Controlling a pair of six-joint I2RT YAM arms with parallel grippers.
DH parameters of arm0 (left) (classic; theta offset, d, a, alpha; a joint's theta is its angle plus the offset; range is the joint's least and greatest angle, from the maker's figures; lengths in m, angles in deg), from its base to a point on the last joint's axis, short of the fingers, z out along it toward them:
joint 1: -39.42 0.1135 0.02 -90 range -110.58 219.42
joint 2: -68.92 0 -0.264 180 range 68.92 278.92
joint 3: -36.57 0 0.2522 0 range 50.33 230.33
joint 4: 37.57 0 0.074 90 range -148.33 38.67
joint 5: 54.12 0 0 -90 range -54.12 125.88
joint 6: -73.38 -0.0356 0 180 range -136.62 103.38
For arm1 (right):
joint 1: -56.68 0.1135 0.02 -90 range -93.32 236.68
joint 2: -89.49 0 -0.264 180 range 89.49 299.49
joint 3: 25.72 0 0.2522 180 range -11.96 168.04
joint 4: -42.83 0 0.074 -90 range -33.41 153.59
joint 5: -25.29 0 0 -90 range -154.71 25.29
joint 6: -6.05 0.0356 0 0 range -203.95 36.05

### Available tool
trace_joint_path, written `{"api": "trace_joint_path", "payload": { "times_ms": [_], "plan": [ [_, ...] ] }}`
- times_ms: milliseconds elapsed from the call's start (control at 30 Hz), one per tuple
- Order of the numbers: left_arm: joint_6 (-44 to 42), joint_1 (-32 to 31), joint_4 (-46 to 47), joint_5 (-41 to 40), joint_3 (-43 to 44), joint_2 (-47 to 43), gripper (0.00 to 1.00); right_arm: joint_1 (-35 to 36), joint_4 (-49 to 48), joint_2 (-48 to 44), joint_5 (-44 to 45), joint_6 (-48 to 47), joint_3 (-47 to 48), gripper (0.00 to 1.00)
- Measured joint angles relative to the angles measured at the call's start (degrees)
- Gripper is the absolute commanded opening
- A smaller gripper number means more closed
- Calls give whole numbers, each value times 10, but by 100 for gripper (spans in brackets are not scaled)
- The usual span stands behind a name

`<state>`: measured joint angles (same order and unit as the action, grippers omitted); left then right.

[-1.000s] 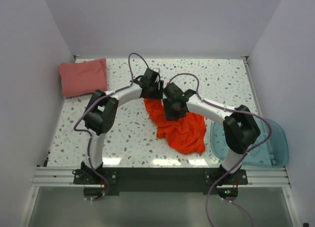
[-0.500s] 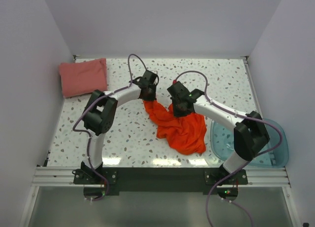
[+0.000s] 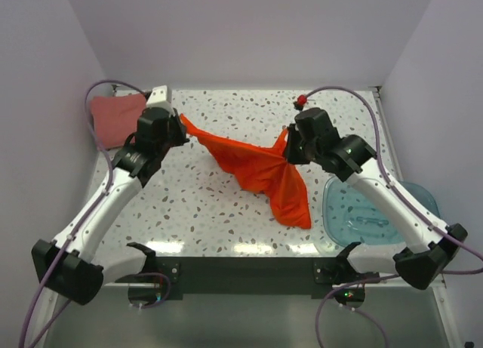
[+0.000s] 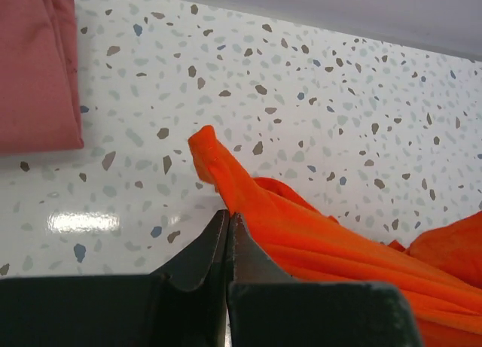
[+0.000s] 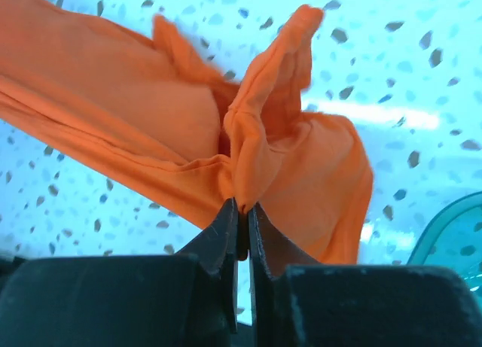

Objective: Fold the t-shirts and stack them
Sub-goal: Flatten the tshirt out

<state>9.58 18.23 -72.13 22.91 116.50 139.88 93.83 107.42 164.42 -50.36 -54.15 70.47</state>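
The bright orange-red t-shirt [image 3: 260, 170] hangs stretched between both grippers above the speckled table, its lower part drooping to the table at the right. My left gripper [image 3: 181, 123] is shut on the shirt's left end [image 4: 241, 204]. My right gripper [image 3: 287, 140] is shut on a bunched fold of the same shirt [image 5: 248, 174]. The dusty pink-red t-shirt [image 3: 117, 115] lies folded at the back left corner, partly behind the left arm; its edge [image 4: 38, 68] shows in the left wrist view.
A translucent blue plastic tub [image 3: 377, 212] sits at the table's right front edge, under the right arm. White walls enclose the table on three sides. The tub's rim [image 5: 452, 226] shows at the right wrist view's lower right.
Both grippers closed on the orange-red shirt at the table's middle, then rose and moved apart, left going left and right going right, pulling the crumpled shirt into a stretched band.
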Motion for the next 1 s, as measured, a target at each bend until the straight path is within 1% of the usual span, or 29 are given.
{"api": "trace_joint_path", "payload": {
  "times_ms": [33, 100, 133, 200, 233, 300, 400, 500, 600, 733, 867, 1000],
  "plan": [
    [2, -2, 0, -6, -25, -30, 0, 2, -6, -17, -15, 2, -18, 25],
    [4, -3, -7, -26, -81, -73, 0, 12, -2, -38, -41, 4, -70, 36],
    [6, 0, -15, -39, -103, -81, 0, 20, 2, -45, -54, 8, -106, 46],
    [14, 9, -37, -67, -159, -87, 0, 41, 21, -44, -71, 16, -172, 53],
    [18, 12, -53, -76, -186, -87, 0, 52, 31, -42, -81, 24, -204, 59],
    [23, 12, -82, -86, -228, -92, 0, 68, 57, -42, -90, 38, -240, 63],
    [28, 12, -114, -94, -257, -102, 0, 68, 68, -51, -80, 50, -239, 65],
    [28, 12, -116, -99, -257, -111, 0, 60, 63, -31, -74, 52, -196, 64],
    [29, 12, -116, -99, -257, -117, 0, 56, 19, 20, -74, 52, -144, 64],
    [33, 12, -117, -98, -257, -123, 0, 52, -35, 94, -74, 51, -112, 62],
    [36, 12, -117, -97, -257, -129, 0, 35, -53, 164, -74, 52, -97, 61],
    [43, 12, -117, -93, -257, -136, 0, 19, -53, 184, -72, 58, -102, 61]
  ]
}}
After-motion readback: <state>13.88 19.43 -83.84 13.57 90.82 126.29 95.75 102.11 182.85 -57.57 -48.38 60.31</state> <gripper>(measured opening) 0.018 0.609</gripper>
